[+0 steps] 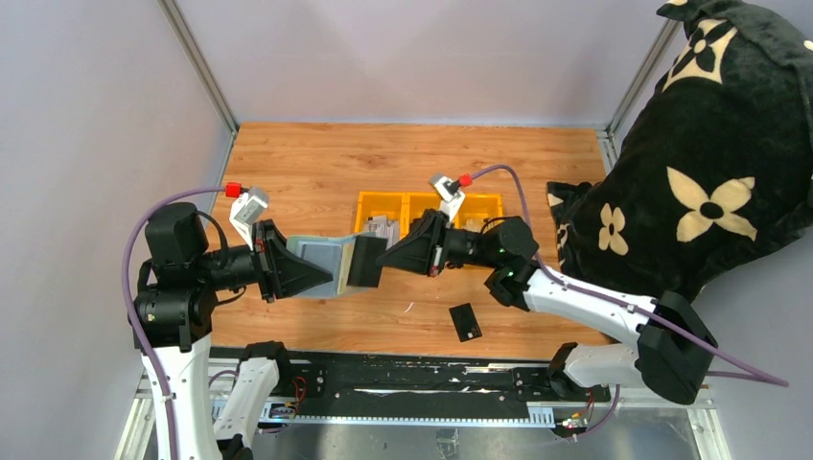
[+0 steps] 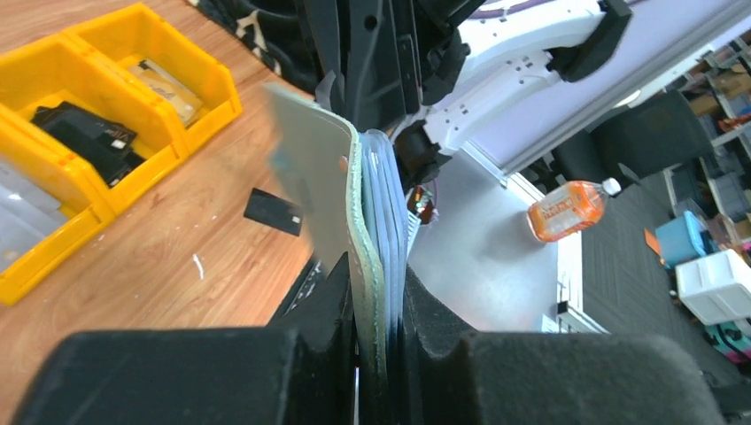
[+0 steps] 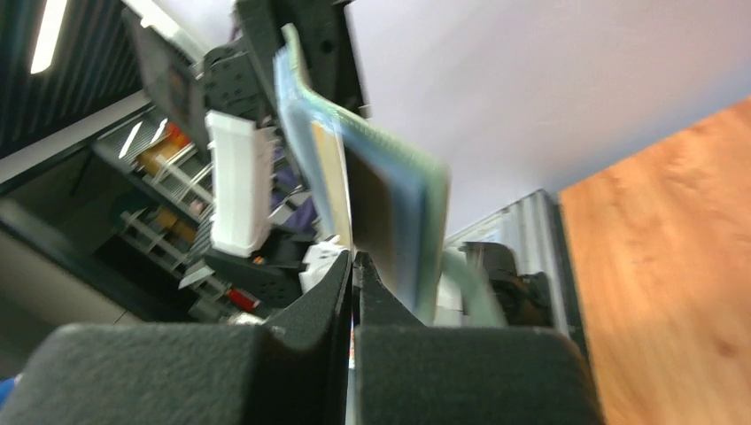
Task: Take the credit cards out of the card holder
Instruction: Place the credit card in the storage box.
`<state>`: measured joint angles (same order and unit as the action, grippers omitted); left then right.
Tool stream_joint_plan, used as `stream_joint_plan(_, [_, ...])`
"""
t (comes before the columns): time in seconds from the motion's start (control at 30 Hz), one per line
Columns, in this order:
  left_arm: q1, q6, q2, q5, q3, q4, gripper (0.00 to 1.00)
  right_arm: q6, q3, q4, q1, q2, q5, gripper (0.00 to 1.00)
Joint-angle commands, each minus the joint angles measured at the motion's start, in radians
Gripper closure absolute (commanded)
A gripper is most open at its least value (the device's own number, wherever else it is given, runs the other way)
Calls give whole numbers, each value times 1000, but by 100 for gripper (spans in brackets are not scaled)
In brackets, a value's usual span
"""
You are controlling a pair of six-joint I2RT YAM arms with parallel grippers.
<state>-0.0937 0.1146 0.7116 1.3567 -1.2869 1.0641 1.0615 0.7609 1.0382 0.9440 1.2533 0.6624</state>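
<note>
Roughly midway between the arms, the card holder (image 1: 318,253) hangs above the surface (image 1: 316,172), its long axis running left to right. The left end effector (image 2: 379,305) clamps one end. At the other end the right end effector (image 1: 385,259), pressed together, seemingly pinches a dark card (image 1: 365,261). Another black card (image 1: 466,321) lies below.

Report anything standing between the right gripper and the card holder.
Nothing visible does: the right gripper is closed right at one end of the card holder, and the left gripper clamps the other end.
</note>
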Motion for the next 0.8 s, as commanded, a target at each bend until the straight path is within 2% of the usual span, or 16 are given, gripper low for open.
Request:
stream_joint_plan(0.0, [8, -4, 0, -113, -25, -2, 100, 43, -63, -92, -178, -77, 63, 100])
stream_joint_plan(0.1, [8, -7, 12, -244, -24, -4, 100, -36, -84, -252, -322, -151, 87, 100])
stream_joint_plan(0.23, [8, -13, 20, -252, -18, -2, 100, -292, -13, -667, -450, -192, 42, 100])
stream_joint_plan(0.33, [8, -13, 14, -250, -21, -4, 99, -412, 30, -794, -505, -144, -8, 100])
stream_joint_plan(0.43, [8, -13, 5, -238, -25, -5, 99, -568, 144, -1008, -512, -50, -109, 100])
stream_joint_plan(0.53, [8, -15, -9, -228, -25, -5, 100, -632, 209, -1095, -514, 63, -175, 100])
stream_joint_plan(0.77, [8, -18, -38, -212, -29, -4, 100, -679, 324, -1148, -511, 286, -263, 100])
